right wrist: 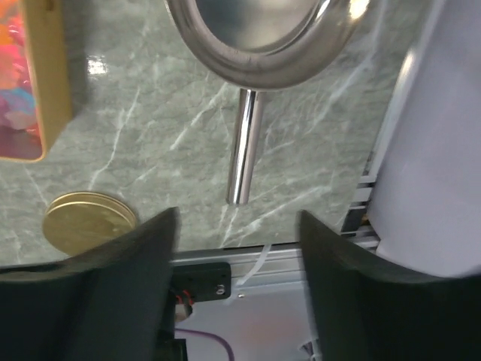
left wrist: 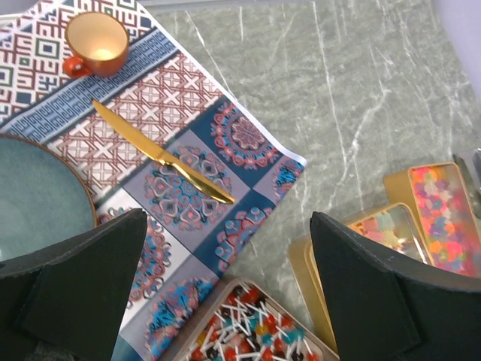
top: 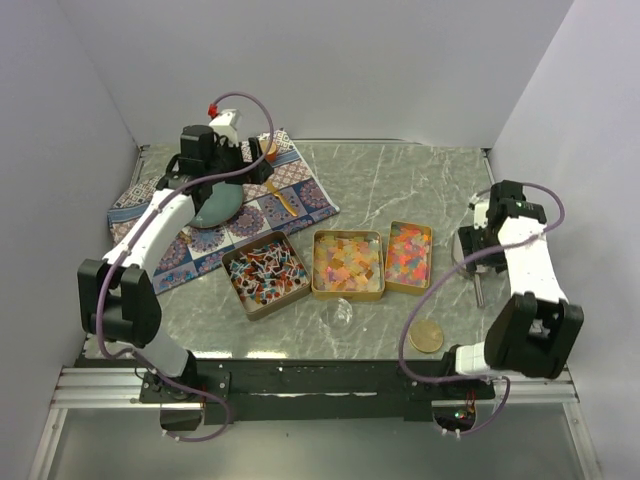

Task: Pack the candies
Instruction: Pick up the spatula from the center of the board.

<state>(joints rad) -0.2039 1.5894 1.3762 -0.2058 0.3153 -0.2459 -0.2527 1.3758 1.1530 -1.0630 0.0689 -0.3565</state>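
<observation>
Jaws of the right gripper (right wrist: 237, 218) stand apart, aimed at the scoop handle (right wrist: 244, 143) at 12 o'clock, probably to grasp it; the left gripper (left wrist: 225, 222) is wide open.

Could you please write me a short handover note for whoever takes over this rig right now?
Left gripper: open, empty, above the patterned cloth.
Right gripper: open, holding nothing, lined up with the handle of the metal scoop, not gripping it.
Candies: all in three open gold tins mid-table: red-white-black mix, pale yellow-orange squares, bright pink-orange pieces.
Done: nothing visibly packed.
Left: probably grasp the scoop, then all the packing.
</observation>
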